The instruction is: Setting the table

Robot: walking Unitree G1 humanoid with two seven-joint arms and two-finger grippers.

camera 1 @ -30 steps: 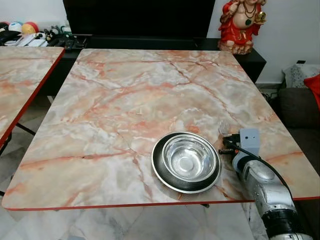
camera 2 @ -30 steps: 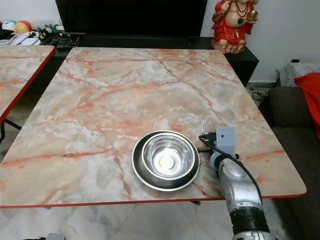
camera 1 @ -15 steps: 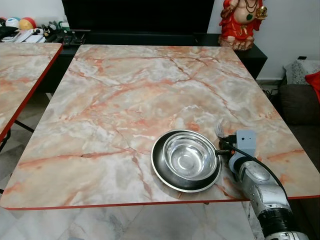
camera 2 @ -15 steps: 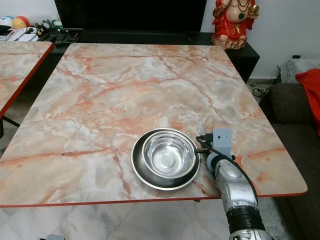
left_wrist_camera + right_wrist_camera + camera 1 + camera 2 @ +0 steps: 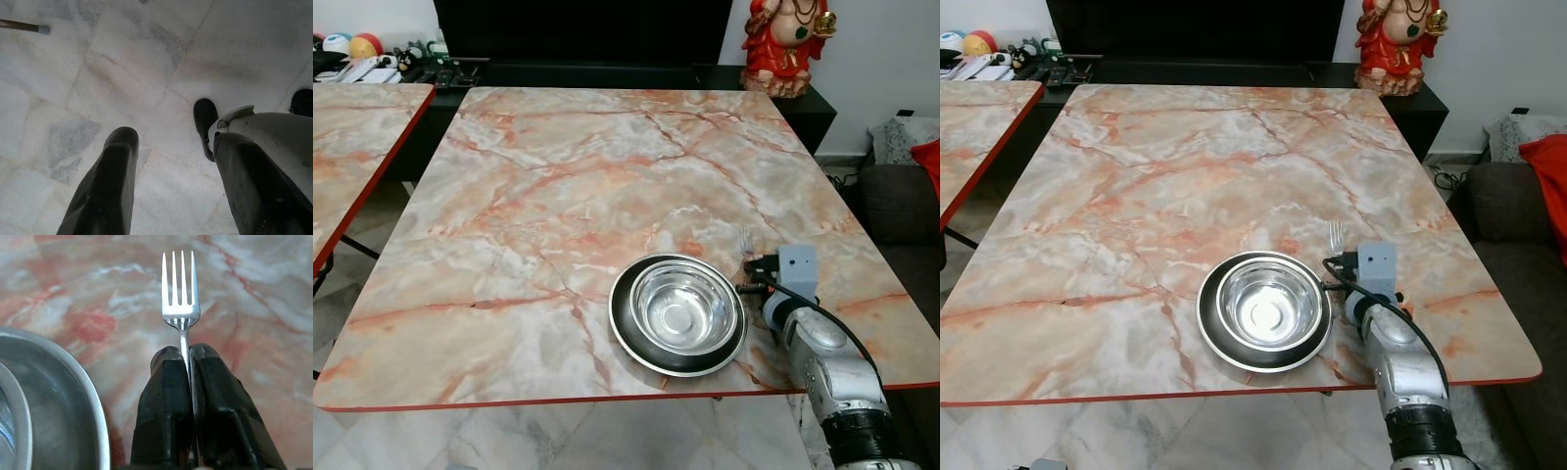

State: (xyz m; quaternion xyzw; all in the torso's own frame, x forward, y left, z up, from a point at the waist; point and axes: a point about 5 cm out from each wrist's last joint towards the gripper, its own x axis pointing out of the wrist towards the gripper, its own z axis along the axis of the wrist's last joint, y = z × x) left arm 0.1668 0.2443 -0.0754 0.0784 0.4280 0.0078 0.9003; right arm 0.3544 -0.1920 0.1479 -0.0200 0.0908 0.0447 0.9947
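My right hand (image 5: pixel 188 357) is pinching a fork (image 5: pixel 180 293) by its handle, both black fingers (image 5: pixel 164 396) pressed tight against the thin metal stem, tines pointing away from me toward the far edge of the desk (image 5: pixel 558 176). The fork sits low over the marble top, near the front right corner, just beside the right rim of the plate (image 5: pixel 677 315); I cannot tell whether the tines touch the surface. That plate is a round, dark-rimmed steel one, lying close to the front edge of the desk, right of the middle, and a shiny steel bowl (image 5: pixel 684 307) stands upright inside it. From my head I see my right arm (image 5: pixel 1396 362) reaching up over the front edge, the grey camera box at its wrist hiding most of the fork so just the tines (image 5: pixel 1336 235) peek out beyond it. My left hand (image 5: pixel 171 161) hangs down at my side over the pale tiled floor (image 5: pixel 146 58), its two fingers spread apart and holding nothing. A red figurine (image 5: pixel 790 44) stands on the dark cabinet past the far right corner of the desk, and a second marble table (image 5: pixel 352 147) stands off to the left.
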